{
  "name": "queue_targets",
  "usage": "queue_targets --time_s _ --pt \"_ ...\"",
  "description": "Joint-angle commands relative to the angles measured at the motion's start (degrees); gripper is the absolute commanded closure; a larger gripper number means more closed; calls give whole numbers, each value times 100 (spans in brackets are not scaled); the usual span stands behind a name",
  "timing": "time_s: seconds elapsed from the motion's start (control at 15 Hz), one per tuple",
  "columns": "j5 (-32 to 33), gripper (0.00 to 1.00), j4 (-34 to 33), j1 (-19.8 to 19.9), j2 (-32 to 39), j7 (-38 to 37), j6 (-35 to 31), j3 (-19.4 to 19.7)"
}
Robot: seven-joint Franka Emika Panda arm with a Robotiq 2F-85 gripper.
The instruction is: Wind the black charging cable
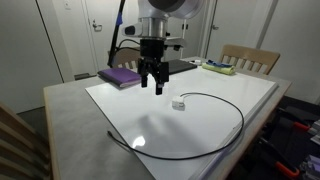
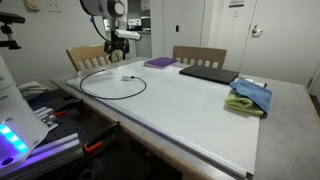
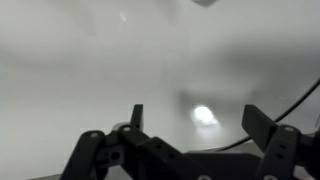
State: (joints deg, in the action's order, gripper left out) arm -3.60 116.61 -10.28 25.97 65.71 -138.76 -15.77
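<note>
End effector (image 1: 152, 88) under my control hangs open and empty; thin black charging cable (image 1: 242, 120) arcs across white desk (image 1: 120, 105), small white plug (image 1: 178, 103) nearest it.

End effector (image 1: 157, 89) aloft, black charging cable (image 1: 242, 120) curved

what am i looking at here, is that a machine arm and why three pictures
This is one robot arm ending in a two-fingered gripper. Two pictures come from cameras standing beside the table at different spots; the grey blurry one comes from a camera on the wrist, looking past the fingers at the white tabletop. On the table lies a thin black charging cable in a loose loop, with a small pale plug block at one end. Further off are a purple book, a flat dark laptop-like slab and blue and green cloths. The gripper is open above the table and holds nothing.
</note>
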Motion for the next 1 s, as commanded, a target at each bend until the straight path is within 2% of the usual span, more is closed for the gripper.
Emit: queue_targets --time_s 0.0,0.07,0.2,0.4,0.47,0.53,0.67,0.93 --pt "308 0 58 -245 -58 -1101 -218 184" --pt "416 0 72 -342 -54 -1535 -370 215" --pt "709 0 64 -827 -41 -2474 -602 580" --pt "1254 0 -25 -1787 47 -3913 -740 1339" --pt "1468 0 -84 -1842 101 -4364 -641 1276" --pt "1805 0 -130 -1604 143 -4799 -519 933" --pt "1835 0 -24 -1373 49 -4718 -530 664" --pt "1868 0 -56 -1436 101 -5028 -414 599"
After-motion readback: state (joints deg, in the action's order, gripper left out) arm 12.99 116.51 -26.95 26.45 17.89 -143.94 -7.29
